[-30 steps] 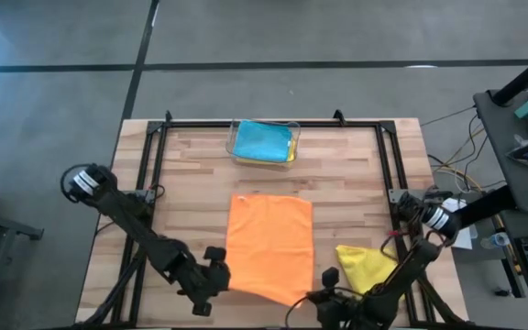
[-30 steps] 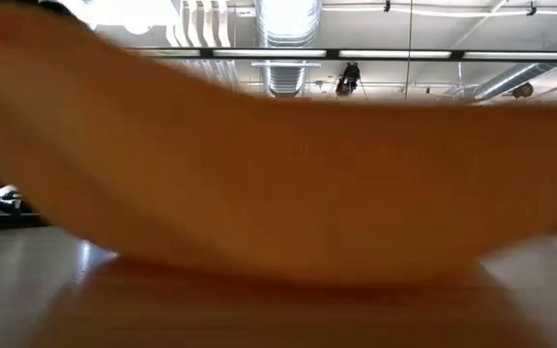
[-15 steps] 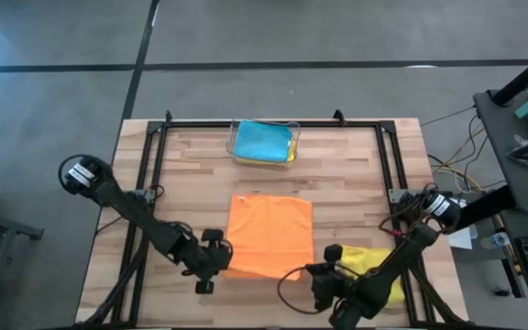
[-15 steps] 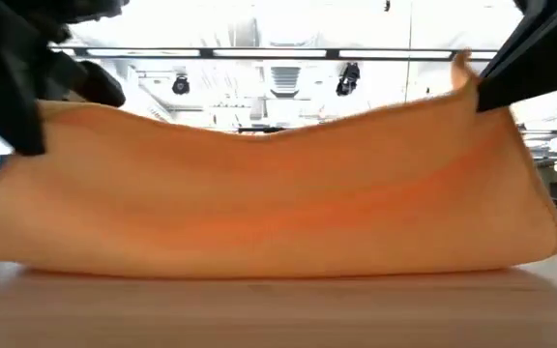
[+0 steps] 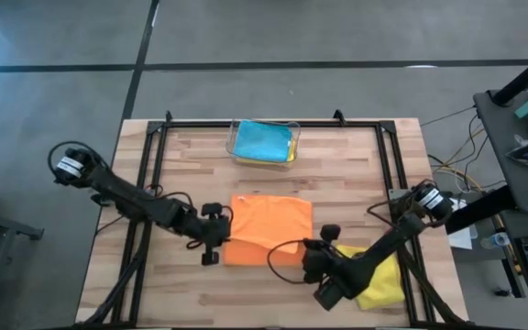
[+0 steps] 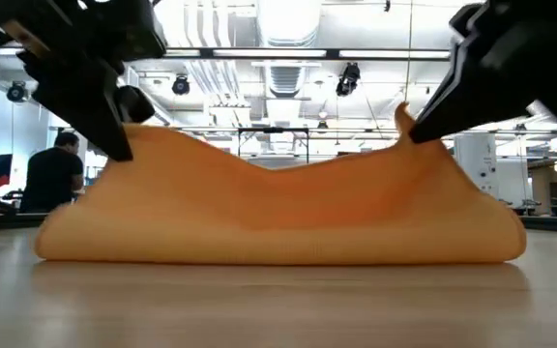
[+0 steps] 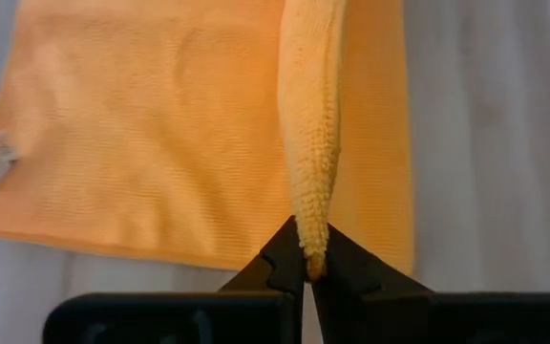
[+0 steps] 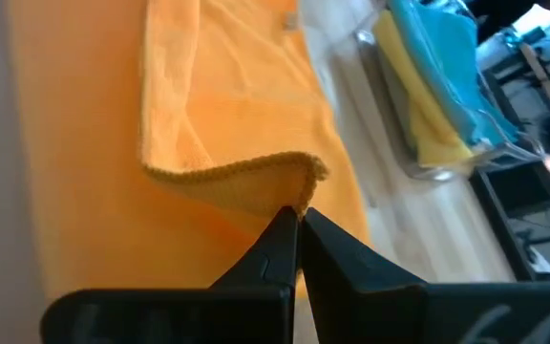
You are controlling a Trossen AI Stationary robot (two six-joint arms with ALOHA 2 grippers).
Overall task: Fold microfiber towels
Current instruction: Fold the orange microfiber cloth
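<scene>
From above, the left gripper (image 5: 216,240) sits at the left edge of the orange square microfiber towel (image 5: 269,229), and the right gripper (image 5: 319,249) at its right front edge, both over the middle of the wooden slatted table (image 5: 356,174). Just beyond the right gripper lies a folded yellow cloth (image 5: 374,273); well ahead of both, a clear plastic bin (image 5: 264,142) holds a light blue cloth (image 5: 262,139).

At table level, the orange towel (image 6: 278,208) is doubled over on the tabletop, its two upper corners lifted, each by one gripper. A person in dark clothes (image 6: 54,174) stands far behind.

The left wrist view shows the left gripper (image 7: 308,266) pressed together, pinching a rolled towel edge (image 7: 311,124).

The right wrist view shows the right gripper (image 8: 296,229) likewise pinching a folded corner (image 8: 256,177), the bin (image 8: 428,86) beyond it.
</scene>
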